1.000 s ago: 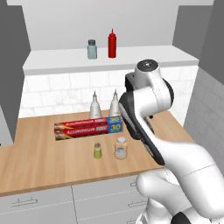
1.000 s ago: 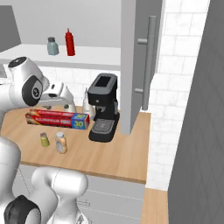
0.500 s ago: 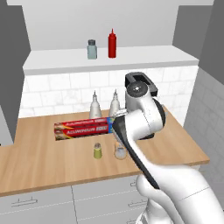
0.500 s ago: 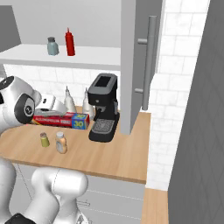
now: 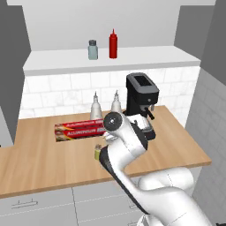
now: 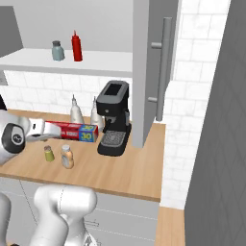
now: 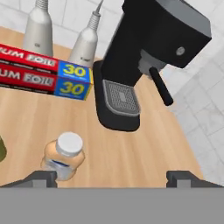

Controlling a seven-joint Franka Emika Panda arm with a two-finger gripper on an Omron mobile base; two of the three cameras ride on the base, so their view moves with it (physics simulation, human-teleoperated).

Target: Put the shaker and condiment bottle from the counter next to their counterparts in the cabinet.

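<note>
Wall cabinet (image 5: 132, 57), across the upper part of the left base frame: an open-doored recess whose white shelf board is the goal, hence left reachable from the front. Wooden surface (image 5: 39, 163), filling the middle band of that frame and carrying everything not yet stowed. Robot arm, rising from the lower right and folded over the surface so that the hand looks down on the goods. Coffee machine (image 7: 148, 48), upper centre to right of the hand frame, standing on the surface just beside the working area and a likely obstacle to a wide swing. Foil box (image 7: 43, 74), at the left edge of the hand frame, lying flat in front of two silvery cone bottles (image 7: 39, 26). Counterparts: red squeeze bottle (image 5: 113, 44) and pale shaker (image 5: 92, 49), side by side left of centre on the shelf, with bare board on either side for the newcomers. Condiment bottle (image 7: 63, 155), lower left of the hand frame, upright on the surface, near the left fingertip and apparently the first object to be taken. Shaker (image 6: 48, 153), lower left of the right base frame, upright just beside the condiment bottle. End effector (image 7: 111, 178), bottom of the hand frame: jaws spread wide and holding nothing, judged ready for a grasp.
</note>
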